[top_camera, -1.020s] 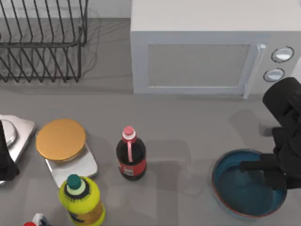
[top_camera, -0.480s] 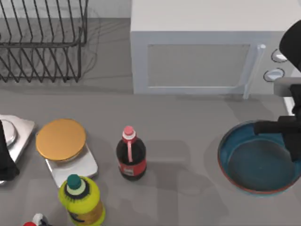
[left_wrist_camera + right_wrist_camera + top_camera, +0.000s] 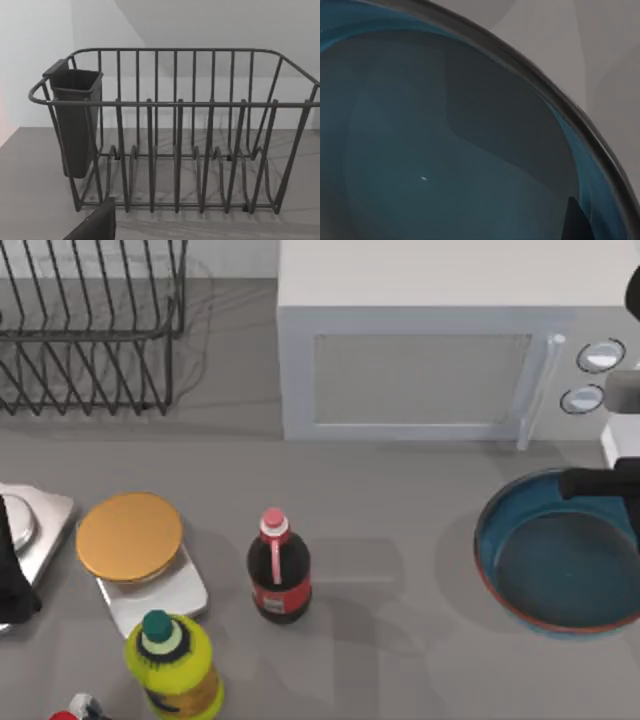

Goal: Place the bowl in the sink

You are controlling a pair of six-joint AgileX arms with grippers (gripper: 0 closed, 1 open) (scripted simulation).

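Since the earlier frame, the bowl [image 3: 560,552] has shifted toward the table's right edge and looks raised off the surface. My right gripper [image 3: 592,483] is clamped on its far rim, in front of the microwave [image 3: 450,350]. My left arm sits parked at the left edge.

No text, brand or number can be read: the soda bottle [image 3: 278,579] left of the microwave [image 3: 440,350] bears a red label without legible print.
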